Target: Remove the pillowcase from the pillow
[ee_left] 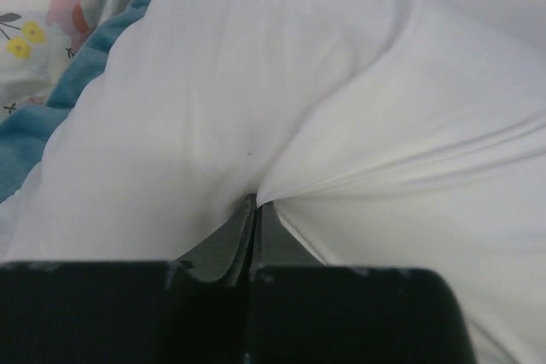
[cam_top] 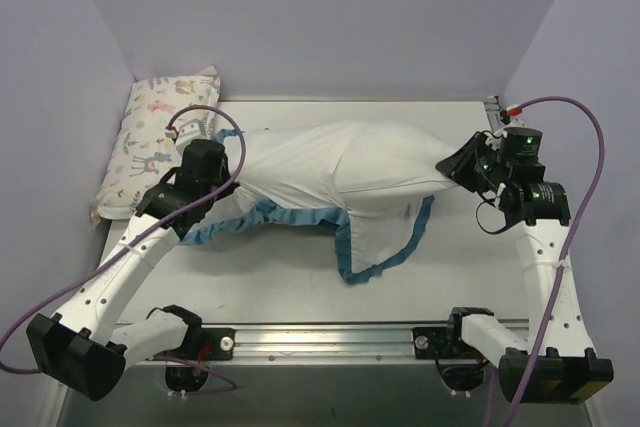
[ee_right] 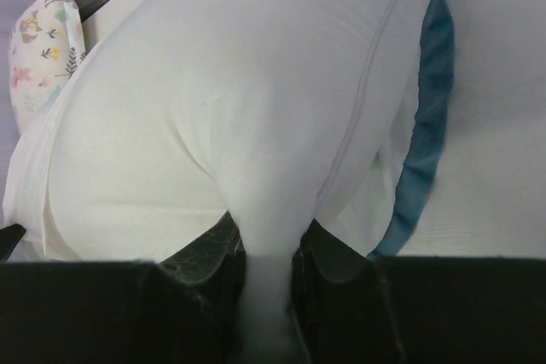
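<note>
Showed the left gripper (ee_left: 253,210) pinched almost flat on a thin fold of white cloth, right beside the small pillow (cam_top: 150,142). Took that fold for the case (cam_top: 385,239), unsurely, given white on white. Showed the right gripper (ee_right: 266,253) clamped around a thick white wad at the end farthest from the small pillow. Read that wad as a corner of the pillow (cam_top: 340,162), again only a guess.

Found the white bulk stretched taut between the two grippers, starting against the small pillow and running away from it across the table (cam_top: 260,292). Traced the blue trim (cam_top: 345,252) along the bulk's near side, from beside the small pillow out to a loose, flat flap past the middle. Saw no printed face of the case anywhere.

Judged the job begun but unfinished: one flap slack and apparently empty, yet trim hugging the bulk close to the small pillow, so probably part of the pillow inside. Left to do: drawing the two fully apart.

Noted little room on the small pillow's side, with that cushion and the wall (cam_top: 60,67) next to it crowding the left gripper. Noted the right gripper close to the table edge and the opposite wall (cam_top: 600,57), so little travel for pulling straight away from the small pillow. Found more bare table nearer the rail (cam_top: 330,339).
</note>
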`<state>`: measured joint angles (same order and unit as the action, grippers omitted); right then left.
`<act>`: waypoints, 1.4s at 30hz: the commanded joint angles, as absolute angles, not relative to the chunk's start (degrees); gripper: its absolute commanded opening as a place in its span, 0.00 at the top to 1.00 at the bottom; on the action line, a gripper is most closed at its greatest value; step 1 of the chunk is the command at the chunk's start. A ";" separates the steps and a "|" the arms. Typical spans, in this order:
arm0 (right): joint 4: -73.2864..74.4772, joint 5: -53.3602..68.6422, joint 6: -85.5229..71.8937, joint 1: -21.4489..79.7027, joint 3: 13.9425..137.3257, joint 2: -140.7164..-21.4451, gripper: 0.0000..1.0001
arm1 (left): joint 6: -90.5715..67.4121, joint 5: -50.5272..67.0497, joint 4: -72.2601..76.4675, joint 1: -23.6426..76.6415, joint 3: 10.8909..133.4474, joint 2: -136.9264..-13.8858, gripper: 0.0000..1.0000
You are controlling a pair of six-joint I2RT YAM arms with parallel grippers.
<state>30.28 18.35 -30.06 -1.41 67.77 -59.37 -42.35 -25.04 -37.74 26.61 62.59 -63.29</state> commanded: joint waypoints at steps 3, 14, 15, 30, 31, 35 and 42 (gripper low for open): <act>27.68 10.90 -29.61 -6.41 73.38 -58.89 1.00 | -38.14 -34.45 -40.43 14.52 61.70 -63.72 1.00; 27.60 16.70 -29.97 -4.41 76.64 -56.78 1.00 | -32.35 -21.81 -36.12 11.50 63.62 -64.25 1.00; 27.34 16.35 -29.71 -3.79 76.47 -56.34 1.00 | -31.82 -20.06 -36.04 11.69 64.15 -64.16 1.00; 28.03 5.20 -26.37 -0.53 58.71 -48.87 0.22 | -29.62 -13.97 -37.62 21.80 72.86 -59.58 0.28; 28.65 3.97 -26.02 -0.53 59.23 -48.35 0.19 | -29.53 -13.71 -37.27 22.23 73.91 -60.37 0.27; 31.02 2.29 -25.75 -0.35 64.15 -48.69 0.12 | -27.95 -10.73 -35.16 23.73 77.25 -65.99 0.21; 33.83 -1.30 -23.73 7.44 72.41 -56.42 0.05 | -21.89 -6.95 -32.44 27.16 89.11 -82.41 0.14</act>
<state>33.08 3.29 -25.89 3.79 68.90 -52.88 -25.85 -9.50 -35.77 26.33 83.74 -77.91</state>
